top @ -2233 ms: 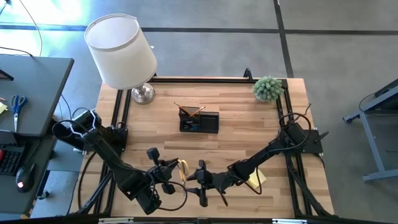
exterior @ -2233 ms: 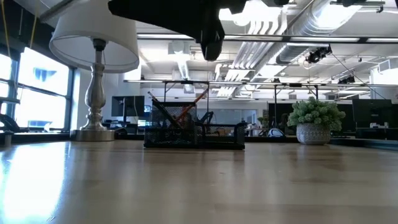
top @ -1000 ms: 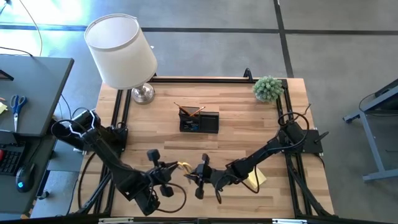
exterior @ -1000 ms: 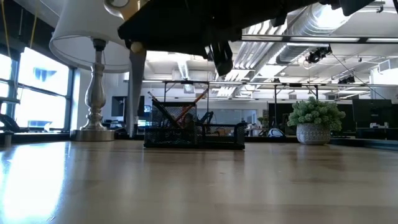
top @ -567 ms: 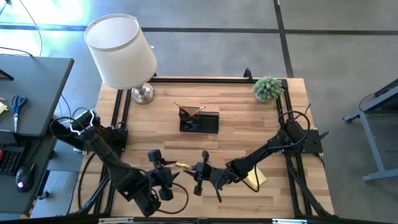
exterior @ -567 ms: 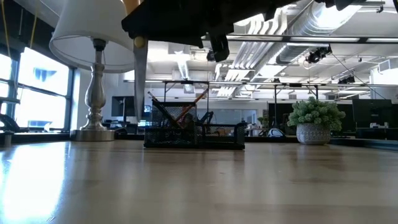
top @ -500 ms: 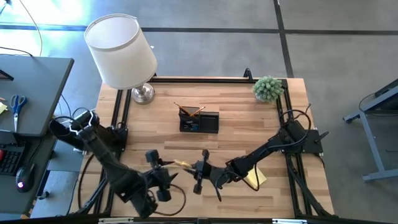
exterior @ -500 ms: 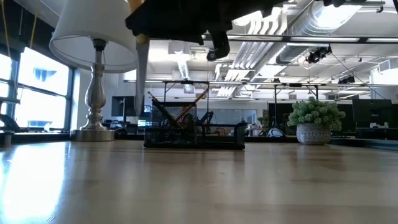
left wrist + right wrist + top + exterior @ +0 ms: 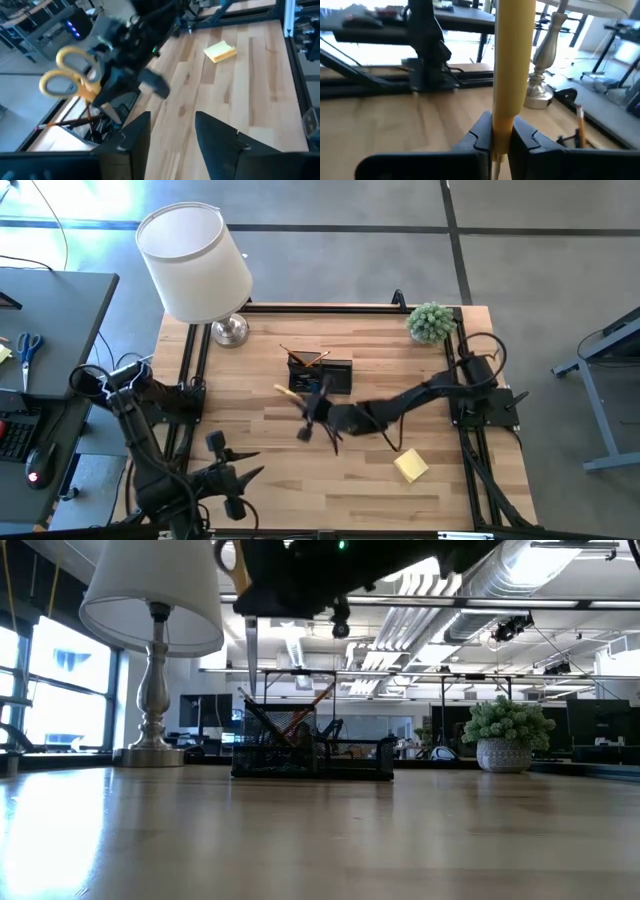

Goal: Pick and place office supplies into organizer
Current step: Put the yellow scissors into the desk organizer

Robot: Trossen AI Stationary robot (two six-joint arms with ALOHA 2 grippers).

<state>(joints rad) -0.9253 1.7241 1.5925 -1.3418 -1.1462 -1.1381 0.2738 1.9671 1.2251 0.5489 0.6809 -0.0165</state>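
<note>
Right hand (image 9: pixel 312 412): fingers closed on the yellow-handled scissors (image 9: pixel 70 75), gripping at the handle (confirmed in right wrist view, yellow shaft pinched between both fingers (image 9: pixel 481 134)). Held above the tabletop (image 9: pixel 260 450), just on the near side of the organizer (image 9: pixel 320 375). In low view the blade hangs point-down, clear of the surface; the hand itself is mostly cut off at the frame top.

Left hand (image 9: pixel 232 472): near the front-left corner of the tabletop, fingers parted, nothing between them.

Organizer: toward the back edge, approx. centre. Pencils (image 9: pixel 303 358) stick out of its left compartment; other contents too dark to make out.

Sticky-note pad (image 9: pixel 411 466): flat on the tabletop, toward the front-right corner, well apart from both hands.

Lamp (image 9: pixel 195 265): back-left corner. Plant (image 9: pixel 431 321): back-right corner.
</note>
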